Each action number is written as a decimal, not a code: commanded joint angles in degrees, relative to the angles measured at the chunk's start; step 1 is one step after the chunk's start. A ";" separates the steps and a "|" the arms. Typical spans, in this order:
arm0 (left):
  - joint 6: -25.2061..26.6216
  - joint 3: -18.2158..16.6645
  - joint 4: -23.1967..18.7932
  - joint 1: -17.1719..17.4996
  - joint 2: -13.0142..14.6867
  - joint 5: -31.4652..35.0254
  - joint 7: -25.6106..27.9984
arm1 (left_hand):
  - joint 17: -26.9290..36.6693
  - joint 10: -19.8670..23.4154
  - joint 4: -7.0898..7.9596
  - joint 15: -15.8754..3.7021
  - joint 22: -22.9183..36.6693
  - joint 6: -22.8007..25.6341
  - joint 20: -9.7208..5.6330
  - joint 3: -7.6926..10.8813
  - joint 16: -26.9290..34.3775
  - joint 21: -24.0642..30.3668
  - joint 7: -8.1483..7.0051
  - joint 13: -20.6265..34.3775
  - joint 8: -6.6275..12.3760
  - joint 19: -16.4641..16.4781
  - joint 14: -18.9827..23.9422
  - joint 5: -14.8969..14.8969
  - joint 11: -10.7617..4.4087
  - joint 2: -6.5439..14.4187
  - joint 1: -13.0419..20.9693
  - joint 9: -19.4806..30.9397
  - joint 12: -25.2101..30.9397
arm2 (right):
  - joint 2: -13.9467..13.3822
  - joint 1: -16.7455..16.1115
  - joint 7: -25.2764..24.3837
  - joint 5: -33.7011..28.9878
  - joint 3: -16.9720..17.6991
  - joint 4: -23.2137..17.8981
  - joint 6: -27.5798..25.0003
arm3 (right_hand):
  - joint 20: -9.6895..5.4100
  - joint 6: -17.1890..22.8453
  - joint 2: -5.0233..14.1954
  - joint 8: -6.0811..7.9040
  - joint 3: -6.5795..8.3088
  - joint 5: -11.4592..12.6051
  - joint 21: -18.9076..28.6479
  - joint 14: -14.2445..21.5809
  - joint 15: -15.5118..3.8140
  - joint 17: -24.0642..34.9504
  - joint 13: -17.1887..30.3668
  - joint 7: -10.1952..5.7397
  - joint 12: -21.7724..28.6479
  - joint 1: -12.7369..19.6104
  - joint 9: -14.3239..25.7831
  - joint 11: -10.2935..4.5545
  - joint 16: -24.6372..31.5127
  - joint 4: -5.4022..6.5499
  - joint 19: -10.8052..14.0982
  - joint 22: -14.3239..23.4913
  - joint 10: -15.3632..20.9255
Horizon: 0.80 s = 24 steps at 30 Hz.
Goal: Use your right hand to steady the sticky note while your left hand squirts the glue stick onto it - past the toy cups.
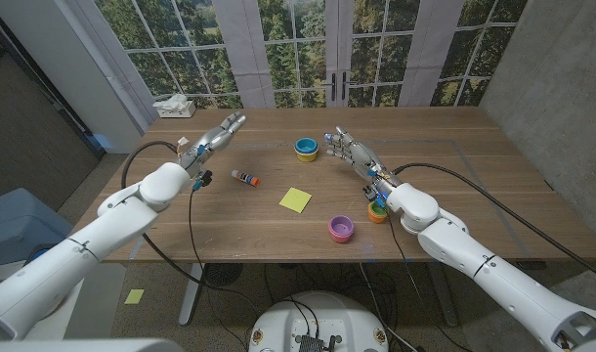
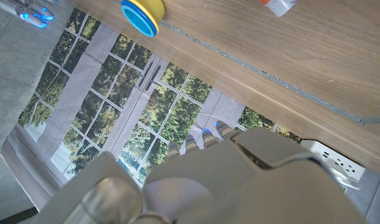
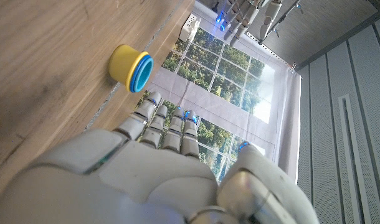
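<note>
A yellow sticky note [image 1: 295,199] lies near the table's middle. The glue stick [image 1: 245,178], white with an orange end, lies on its side to the note's left; its end also shows in the left wrist view [image 2: 278,5]. My left hand [image 1: 217,137] hovers beyond the glue stick with fingers stretched out, holding nothing [image 2: 209,180]. My right hand [image 1: 349,152] is raised right of a blue-and-yellow toy cup [image 1: 306,149], fingers apart and empty [image 3: 171,168]. That cup also appears in both wrist views [image 2: 143,14] [image 3: 132,67].
A purple-and-pink cup [image 1: 340,229] stands near the front edge, right of the note. An orange-and-green cup [image 1: 377,210] sits under my right forearm. A white box [image 1: 176,106] rests at the table's far left corner. Windows stand behind the wooden table [image 1: 454,186].
</note>
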 commanded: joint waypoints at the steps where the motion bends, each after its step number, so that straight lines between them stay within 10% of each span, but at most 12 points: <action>1: -9.84 0.84 5.74 -1.70 -2.86 -6.32 -3.07 | 0.01 -11.60 -0.82 -1.76 0.04 -4.90 -2.58 0.22 0.22 0.46 0.21 -0.04 0.45 -6.27 -10.60 0.40 -0.75 1.39 -0.09 0.12 0.42 | 1.52 0.70 -0.70 2.33 2.41 3.77 3.06 | -0.36 0.04 0.03 0.24 -0.09 0.23 -0.08 0.30 -1.88 -0.03 0.05 -0.07 0.03 0.06 0.17 0.08 -0.05 0.00 0.20 0.12 0.08; 24: -18.63 1.26 10.55 -2.30 -8.75 -17.12 -8.12 | -0.21 -2.66 -4.19 -3.95 -0.11 2.86 -6.55 3.29 0.09 0.87 0.89 -0.13 0.72 3.25 -3.82 0.87 -1.93 1.75 2.94 0.02 0.77 | 3.78 -0.27 0.40 9.25 8.80 10.71 12.92 | -0.82 0.97 0.17 0.65 -0.02 0.41 -0.22 0.99 -2.05 -1.12 -0.05 -0.21 0.20 -0.32 0.09 -0.07 -0.46 -0.60 0.77 0.06 0.48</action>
